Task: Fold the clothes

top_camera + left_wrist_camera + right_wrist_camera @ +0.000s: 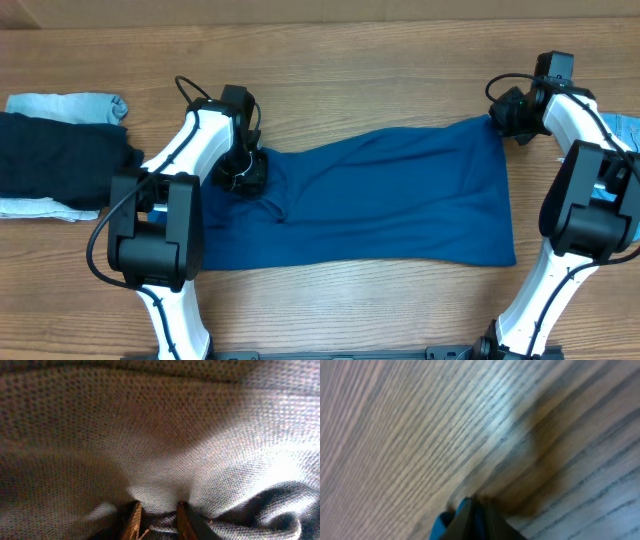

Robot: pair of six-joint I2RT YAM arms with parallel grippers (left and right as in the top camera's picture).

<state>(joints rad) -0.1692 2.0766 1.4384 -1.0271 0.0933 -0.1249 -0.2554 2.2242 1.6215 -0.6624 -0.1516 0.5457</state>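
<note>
Left gripper (157,512) clamps bunched polo shirt (400,200) at the end nearest the dark folded garment (50,160); right gripper (476,517) is opening at the corner farthest from it. Thin bite: on lifting, that corner may slip.

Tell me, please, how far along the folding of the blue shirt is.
Done: the blue shirt looks folded lengthwise into a long band across the table.
In hand: the left gripper pinches its left end, with fabric between the fingers. The right gripper is opening at the far right corner.
Left: probably folding the band crosswise into a compact stack.
</note>
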